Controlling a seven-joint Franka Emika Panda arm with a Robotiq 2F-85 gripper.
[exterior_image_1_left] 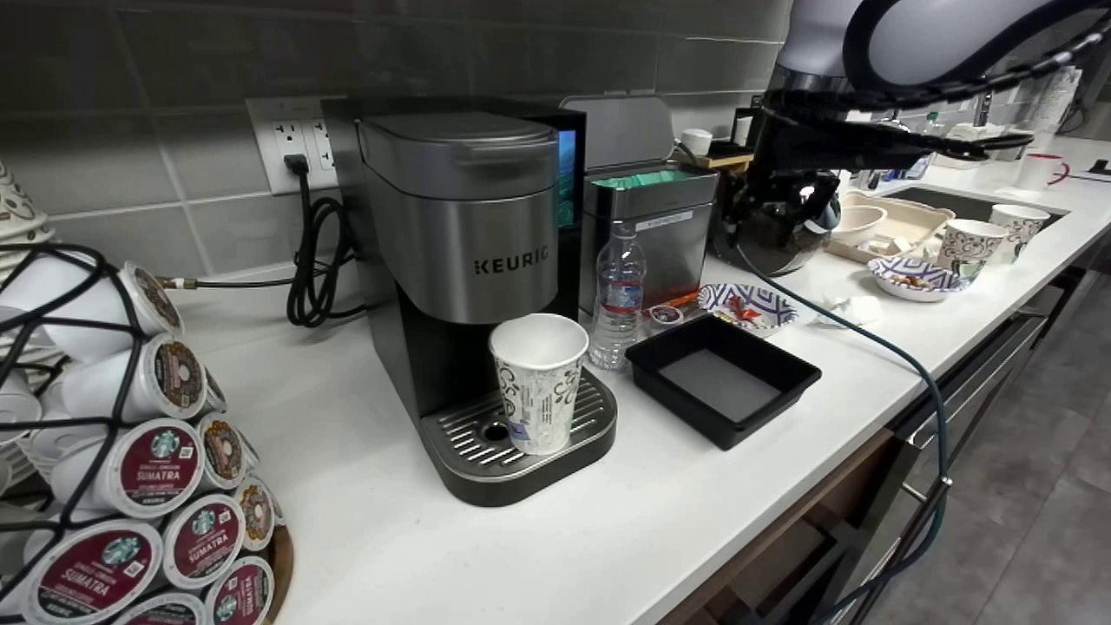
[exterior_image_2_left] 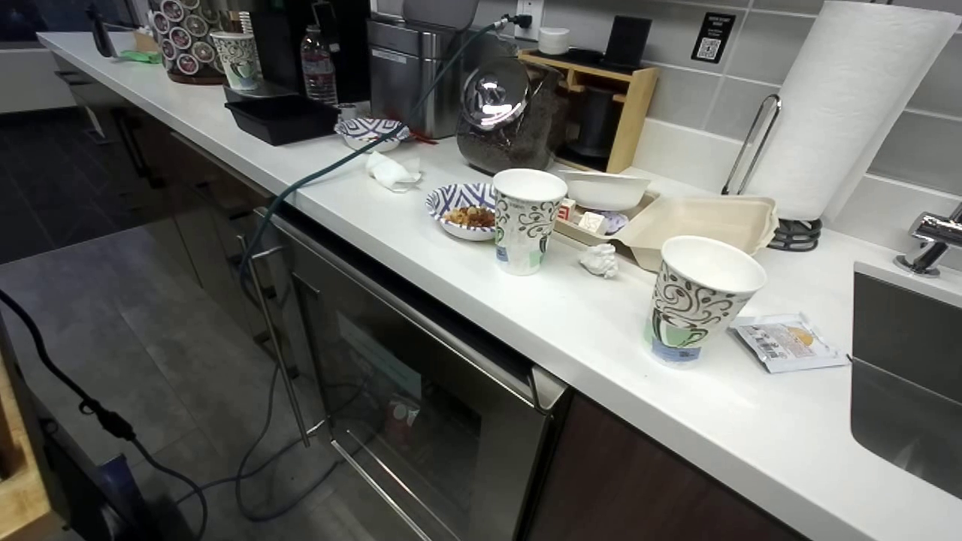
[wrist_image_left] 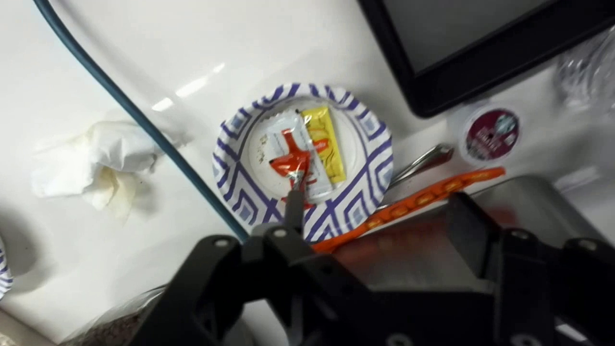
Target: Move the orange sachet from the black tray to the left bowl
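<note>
orange sachet (wrist_image_left: 298,158): in patterned bowl (wrist_image_left: 353,206), across white packet (wrist_image_left: 319,185) | black tray (exterior_image_1_left: 725,382): beside bowl, no sachet seen in it | fingers (wrist_image_left: 473,230): spread apart, nothing gripped | progress: transfer looks done, assuming that's the left bowl | remaining: likely just back off

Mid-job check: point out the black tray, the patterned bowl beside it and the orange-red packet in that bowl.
Black tray (exterior_image_1_left: 722,384): an exterior view, on its bare floor.
Patterned bowl (wrist_image_left: 230,158): wrist view, on its rim.
Orange-red packet (wrist_image_left: 292,161): wrist view, on its wide red part.
</note>
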